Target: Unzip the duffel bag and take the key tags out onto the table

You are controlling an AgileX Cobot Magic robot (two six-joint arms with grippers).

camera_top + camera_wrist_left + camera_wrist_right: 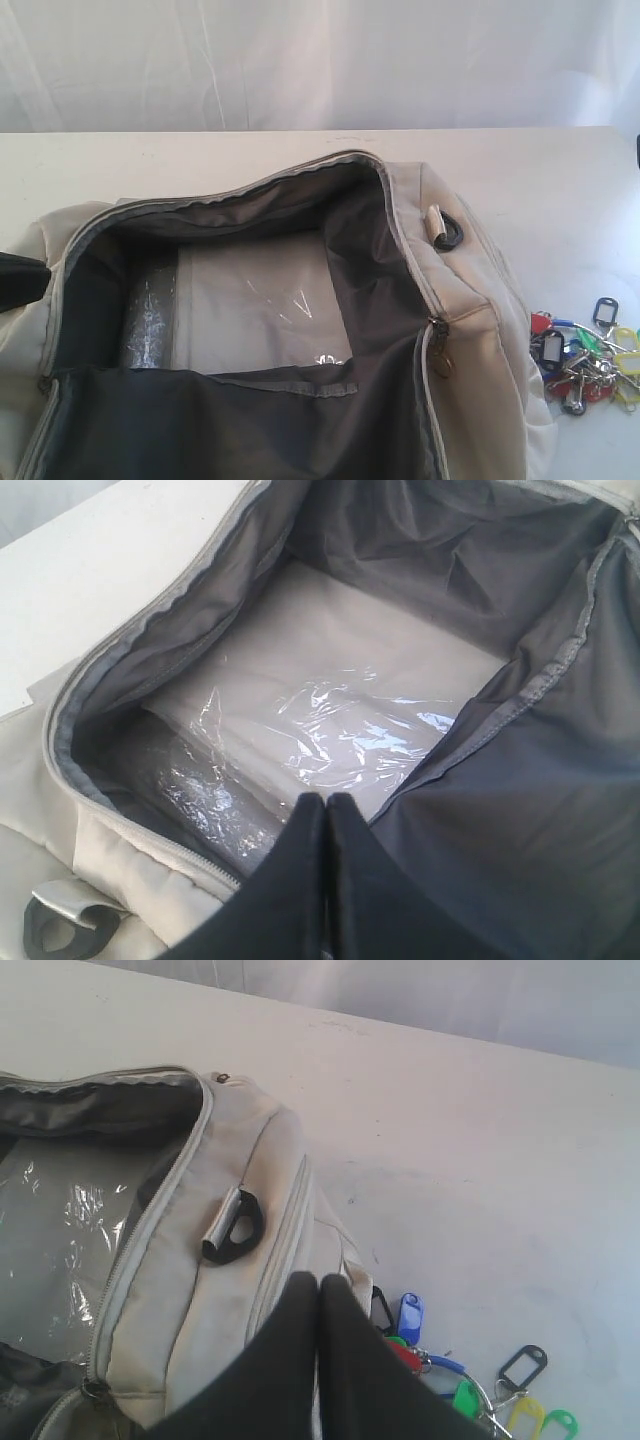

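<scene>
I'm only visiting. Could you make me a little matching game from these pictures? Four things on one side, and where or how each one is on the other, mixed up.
1. duffel bag
2. key tags
3. clear plastic sheet
4. left gripper

A. on the table, outside the bag
B. shut, holding nothing
C. unzipped, wide open
D. flat on the bag's floor

Pairs: 1-C, 2-A, 3-D, 4-B

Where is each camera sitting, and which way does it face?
Exterior: raised, looking down into the open duffel bag; key tags on the table beside it; part of a hand at the left edge.
Left wrist: above the opening, facing the clear plastic sheet inside; left hand shut.
Right wrist: over the bag's end, facing the table; right hand shut.
Exterior and right wrist share the key tags.
</scene>
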